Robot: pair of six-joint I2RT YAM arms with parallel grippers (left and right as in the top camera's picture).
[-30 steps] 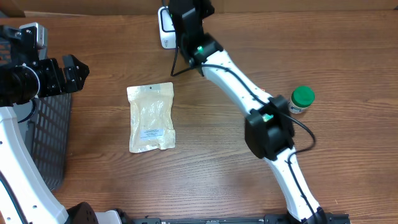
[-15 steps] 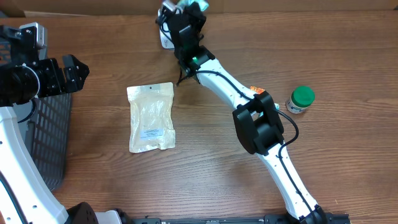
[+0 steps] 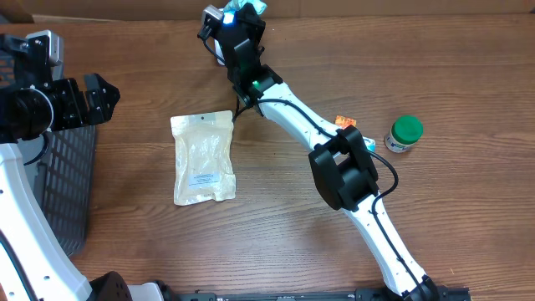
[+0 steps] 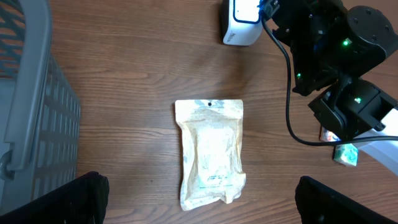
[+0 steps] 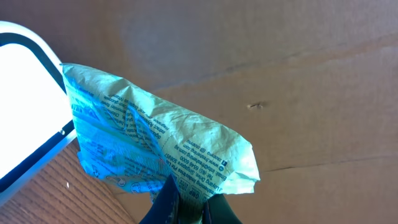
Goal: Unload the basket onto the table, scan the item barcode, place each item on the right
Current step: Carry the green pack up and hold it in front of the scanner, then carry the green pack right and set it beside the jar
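Teal packet (image 5: 155,149) in right claw (image 5: 186,200), long axis up-left

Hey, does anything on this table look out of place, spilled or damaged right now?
Nothing is spilled or broken. One oddity: the teal packet pinched in the right end effector is badly crumpled, its print creased, as it is held by the white scanner. The pale pouch lies flat and looks intact.

Bright even light; overexposed white scanner (image 5: 25,106)
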